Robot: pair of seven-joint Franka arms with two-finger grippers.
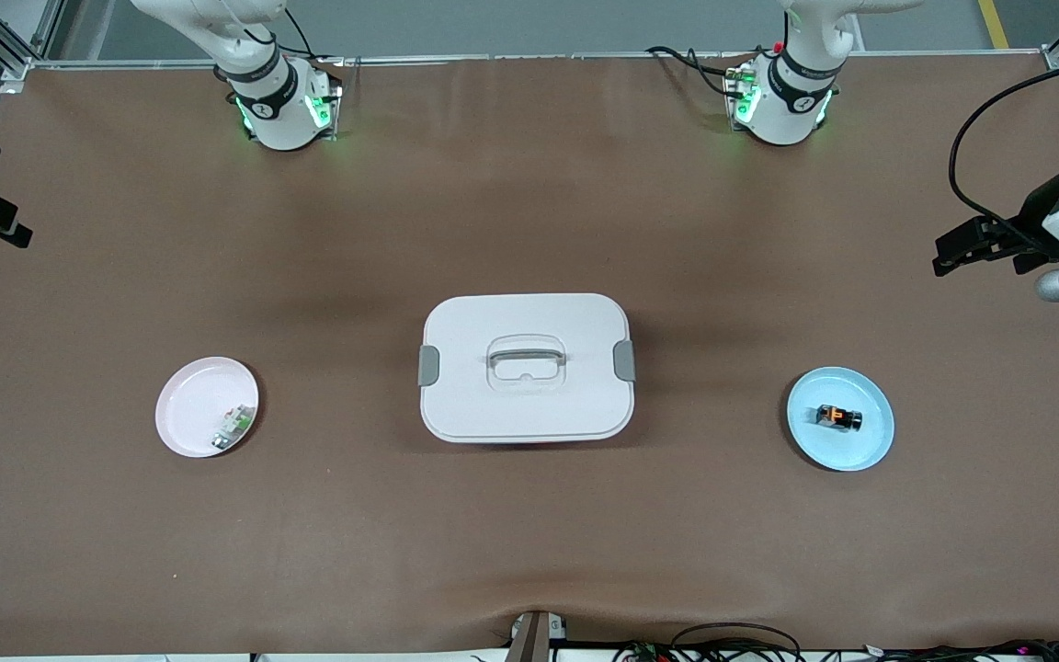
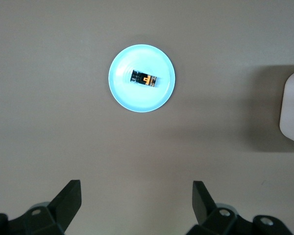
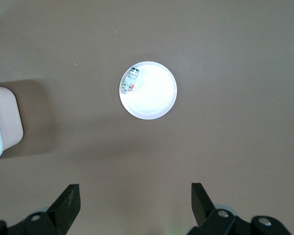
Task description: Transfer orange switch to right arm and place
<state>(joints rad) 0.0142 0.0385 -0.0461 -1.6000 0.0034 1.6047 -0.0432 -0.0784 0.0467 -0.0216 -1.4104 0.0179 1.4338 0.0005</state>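
Note:
The orange switch [image 1: 838, 418], a tiny black block with orange markings, lies on a light blue plate [image 1: 871, 450] toward the left arm's end of the table. It also shows in the left wrist view [image 2: 146, 79], on the plate [image 2: 127, 98]. My left gripper [image 2: 135, 185] is open and empty, high over bare table beside that plate. My right gripper [image 3: 135, 186] is open and empty, high over bare table beside the pink plate [image 3: 157, 103]. Both grippers show in the front view.
A white lidded box [image 1: 465, 395] with a handle stands mid-table between the plates. The pink plate [image 1: 189, 395] toward the right arm's end holds a small white-and-green part [image 1: 233, 428]. Dark equipment [image 1: 980, 244] juts in at the table's end.

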